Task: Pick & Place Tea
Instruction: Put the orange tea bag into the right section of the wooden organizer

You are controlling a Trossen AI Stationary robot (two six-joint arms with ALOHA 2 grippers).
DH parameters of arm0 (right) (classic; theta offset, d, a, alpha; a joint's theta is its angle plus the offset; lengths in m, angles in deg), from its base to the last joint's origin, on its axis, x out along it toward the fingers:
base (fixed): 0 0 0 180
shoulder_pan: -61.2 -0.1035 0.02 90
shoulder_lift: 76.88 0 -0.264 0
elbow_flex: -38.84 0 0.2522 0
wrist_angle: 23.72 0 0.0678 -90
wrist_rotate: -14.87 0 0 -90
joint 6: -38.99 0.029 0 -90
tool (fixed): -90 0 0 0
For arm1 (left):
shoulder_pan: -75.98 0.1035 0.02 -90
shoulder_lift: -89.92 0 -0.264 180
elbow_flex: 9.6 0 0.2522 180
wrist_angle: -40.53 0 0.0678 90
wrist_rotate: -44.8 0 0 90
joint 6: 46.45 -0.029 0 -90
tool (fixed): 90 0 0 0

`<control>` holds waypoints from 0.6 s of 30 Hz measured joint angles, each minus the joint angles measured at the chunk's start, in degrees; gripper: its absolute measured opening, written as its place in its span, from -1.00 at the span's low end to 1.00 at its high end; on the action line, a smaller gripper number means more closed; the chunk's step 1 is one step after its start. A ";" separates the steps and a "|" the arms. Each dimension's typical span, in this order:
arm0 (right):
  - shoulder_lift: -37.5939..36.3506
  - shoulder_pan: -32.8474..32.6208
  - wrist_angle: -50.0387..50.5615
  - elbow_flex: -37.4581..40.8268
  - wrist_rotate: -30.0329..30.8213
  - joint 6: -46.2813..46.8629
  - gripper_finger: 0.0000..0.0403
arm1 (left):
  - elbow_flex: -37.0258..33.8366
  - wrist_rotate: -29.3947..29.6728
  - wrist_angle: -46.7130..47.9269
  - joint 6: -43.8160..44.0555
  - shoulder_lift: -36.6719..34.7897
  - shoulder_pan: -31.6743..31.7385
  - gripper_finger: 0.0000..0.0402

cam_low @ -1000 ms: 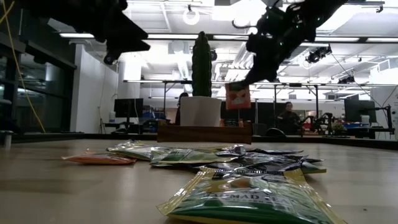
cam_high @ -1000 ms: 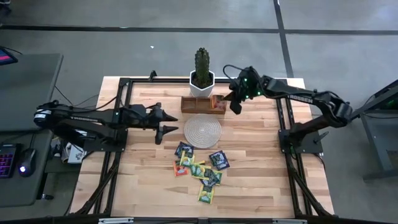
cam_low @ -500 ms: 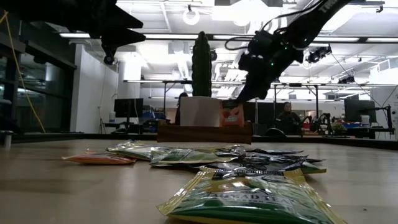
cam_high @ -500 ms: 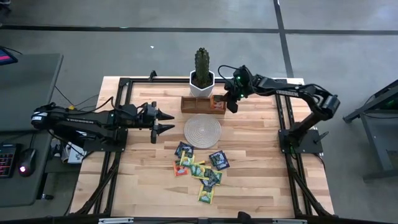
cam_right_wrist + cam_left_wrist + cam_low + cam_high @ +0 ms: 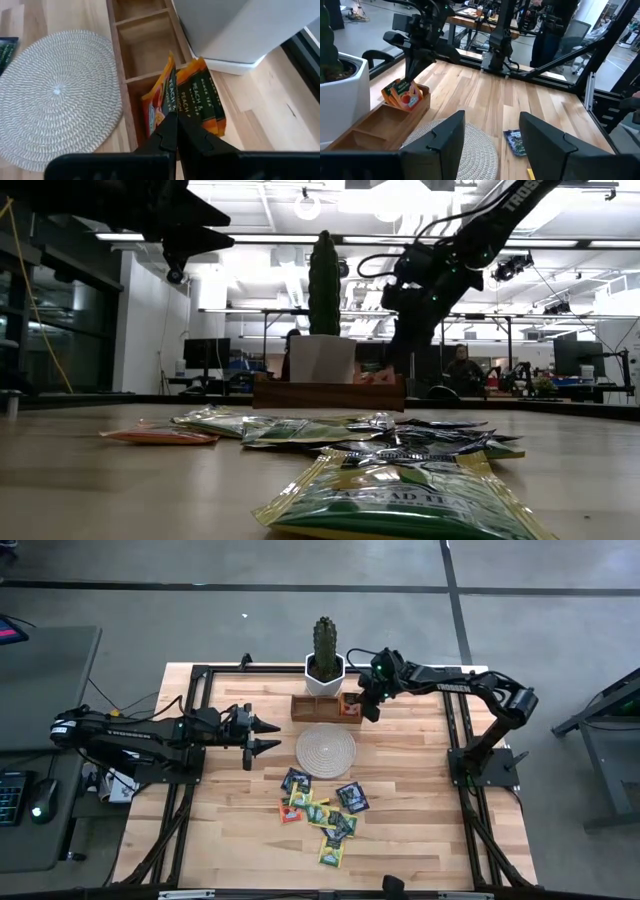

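Because the sachet [image 5: 162, 107] must stand in the tray [image 5: 131, 100], the right gripper [image 5: 176, 131] stays pinched on it; the left gripper [image 5: 490, 135] waits open, empty.

One camera looks straight down on the table [image 5: 400, 840], one skims its top, both wrist cameras closely share the tray [image 5: 145, 45].

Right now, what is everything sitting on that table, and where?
Loose tea sachets: about ten, mixed green, blue, yellow, orange; heaped at the table's middle, near side.
Orange sachets: at least two; standing in the tray's end compartment by the right arm.
Wooden tray: one, brown; behind the mat.
Woven mat: one, whitish, round; centre.
Cactus: one, green, in a white pot; behind the tray.
Left end effector: open, hovering left of the mat.
Right end effector: shut on an orange sachet in the tray.
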 joint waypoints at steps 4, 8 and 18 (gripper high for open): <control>0.00 0.00 0.63 0.00 -0.08 -0.02 -1.00 | 0.00 0.00 0.00 0.00 0.02 0.00 -0.08; 0.00 -0.01 0.64 0.00 -1.56 -0.02 -0.98 | 0.00 0.42 0.02 -0.06 0.02 0.00 -0.08; -0.31 -0.01 0.68 -0.02 -3.10 2.18 -0.62 | 0.00 0.39 0.67 -0.42 0.02 0.00 -0.08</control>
